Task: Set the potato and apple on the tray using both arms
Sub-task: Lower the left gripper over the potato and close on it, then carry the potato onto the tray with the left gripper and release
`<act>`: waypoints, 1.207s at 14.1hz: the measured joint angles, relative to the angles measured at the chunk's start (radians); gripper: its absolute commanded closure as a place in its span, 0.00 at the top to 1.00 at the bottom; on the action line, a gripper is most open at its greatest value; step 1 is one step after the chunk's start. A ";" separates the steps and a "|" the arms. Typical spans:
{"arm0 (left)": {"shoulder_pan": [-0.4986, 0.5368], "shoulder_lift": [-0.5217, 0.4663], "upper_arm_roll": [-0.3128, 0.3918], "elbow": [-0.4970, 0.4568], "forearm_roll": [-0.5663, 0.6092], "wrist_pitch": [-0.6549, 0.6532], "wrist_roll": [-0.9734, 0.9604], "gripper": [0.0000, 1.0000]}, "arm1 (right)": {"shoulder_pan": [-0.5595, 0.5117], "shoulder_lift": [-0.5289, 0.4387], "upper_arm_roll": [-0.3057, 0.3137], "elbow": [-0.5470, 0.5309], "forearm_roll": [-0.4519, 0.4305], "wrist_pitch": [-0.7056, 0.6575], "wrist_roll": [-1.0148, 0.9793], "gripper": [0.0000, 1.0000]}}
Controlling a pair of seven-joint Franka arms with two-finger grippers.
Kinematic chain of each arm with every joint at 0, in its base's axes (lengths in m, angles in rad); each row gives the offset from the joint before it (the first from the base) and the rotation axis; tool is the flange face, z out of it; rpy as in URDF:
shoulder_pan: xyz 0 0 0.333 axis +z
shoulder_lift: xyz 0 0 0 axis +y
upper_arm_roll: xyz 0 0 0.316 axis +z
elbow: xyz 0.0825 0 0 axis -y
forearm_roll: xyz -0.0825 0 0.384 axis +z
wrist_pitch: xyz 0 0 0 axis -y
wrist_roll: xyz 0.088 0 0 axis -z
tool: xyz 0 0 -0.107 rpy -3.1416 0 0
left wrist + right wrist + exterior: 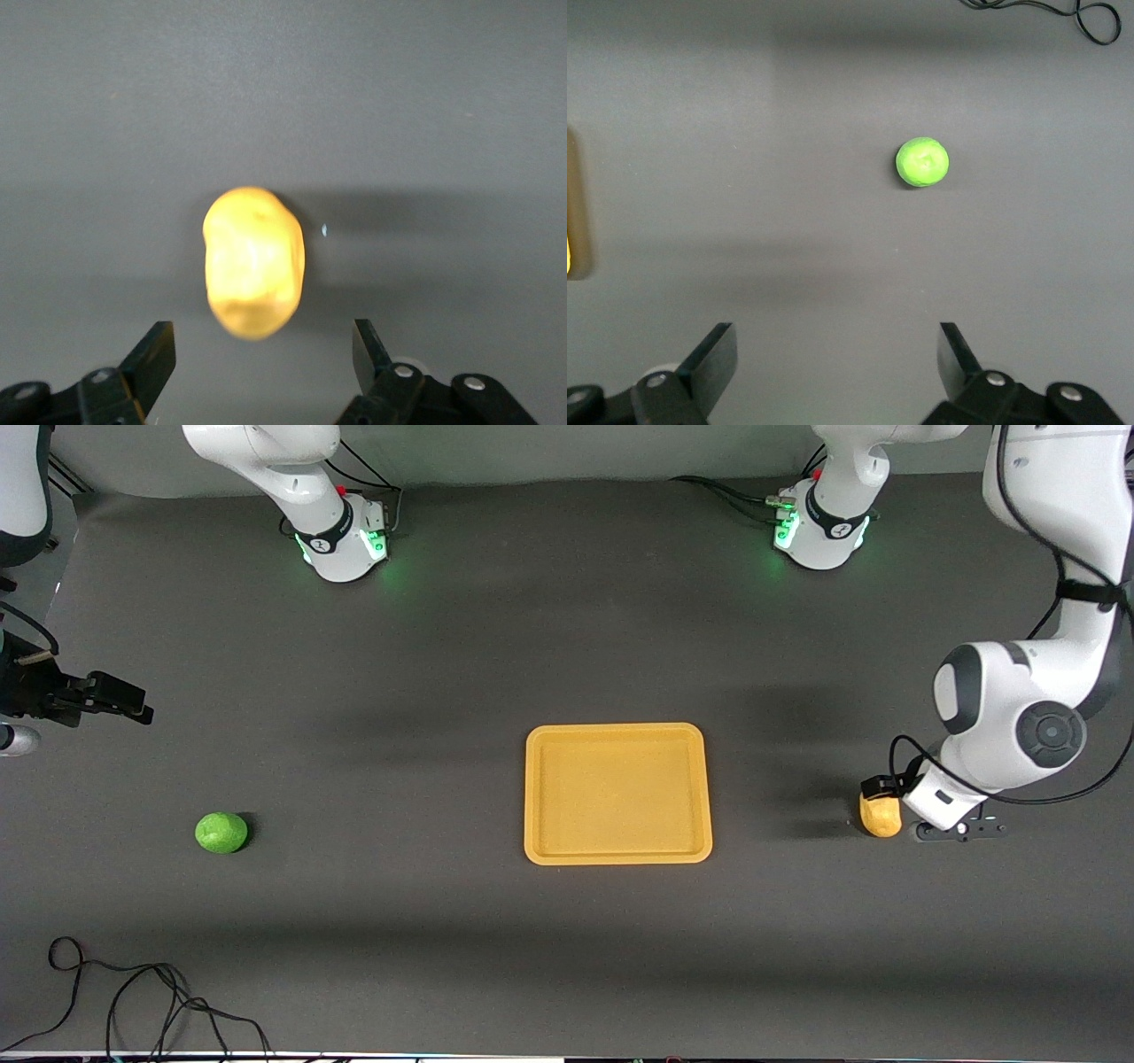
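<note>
Beside the potato [880, 816], your left tool [886, 802] is mostly hidden under its own wrist. The right tool [115, 695] is cut off at the front view's edge, and only an edge sliver of the tray [574, 208] shows in the right wrist view.

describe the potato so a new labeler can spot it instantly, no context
Start at the yellow-orange tray mid-table, then go toward the left arm's end. The potato lies on the table there, under the open left gripper. It is lumpy, oblong and yellow-tan, unlike the round green apple.

On the desk [443, 691] there were 1 potato [880, 816], 1 apple [221, 833], 1 tray [617, 732], 1 loose cable [133, 1001]; 2 arms
</note>
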 measured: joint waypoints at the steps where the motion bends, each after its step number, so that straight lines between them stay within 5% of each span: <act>1: 0.001 0.026 0.001 -0.002 0.000 0.034 0.001 0.87 | 0.000 0.001 0.000 0.000 0.000 0.000 0.000 1.00; 4: 0.006 0.091 0.004 -0.003 0.001 0.092 0.005 0.74 | 0.000 0.001 0.000 0.000 0.000 0.000 0.000 1.00; 6: 0.008 0.131 0.006 -0.004 0.001 0.130 0.013 0.41 | -0.002 0.001 0.000 0.000 0.000 0.000 0.000 1.00; 9: 0.010 0.136 0.007 0.004 0.002 0.132 0.036 0.07 | -0.003 0.001 0.000 0.000 0.000 0.000 0.000 1.00; 17: -0.074 -0.062 -0.050 0.049 -0.016 -0.090 -0.100 0.00 | -0.004 0.001 0.000 0.000 0.000 0.000 0.000 1.00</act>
